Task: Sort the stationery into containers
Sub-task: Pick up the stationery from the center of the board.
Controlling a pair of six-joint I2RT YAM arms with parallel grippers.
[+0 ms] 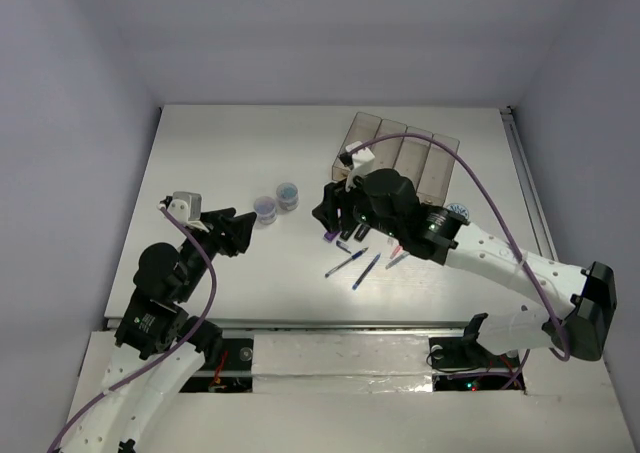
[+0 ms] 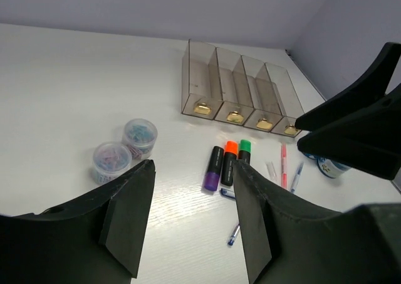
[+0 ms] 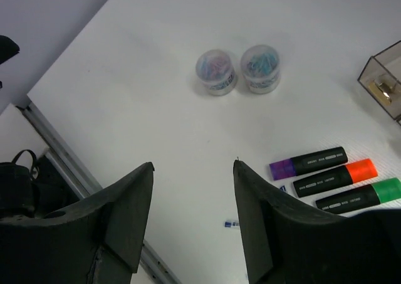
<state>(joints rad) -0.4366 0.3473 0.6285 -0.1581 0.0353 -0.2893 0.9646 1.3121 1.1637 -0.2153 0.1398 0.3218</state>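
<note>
Hangs the right tool (image 3: 193, 171) open and empty by three markers (image 3: 335, 176) mid-worktop, containers (image 1: 400, 153) toward the far right corner. Holds the left tool (image 2: 193, 171) open too. Might grab two side-by-side markers together.

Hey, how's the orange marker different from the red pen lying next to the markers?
The orange marker is thick with a black barrel; the red pen is thin and pinkish-red. The marker lies packed between the purple marker and green marker; the pen lies apart from them. Both lie flat on the table, outside the bins.
</note>
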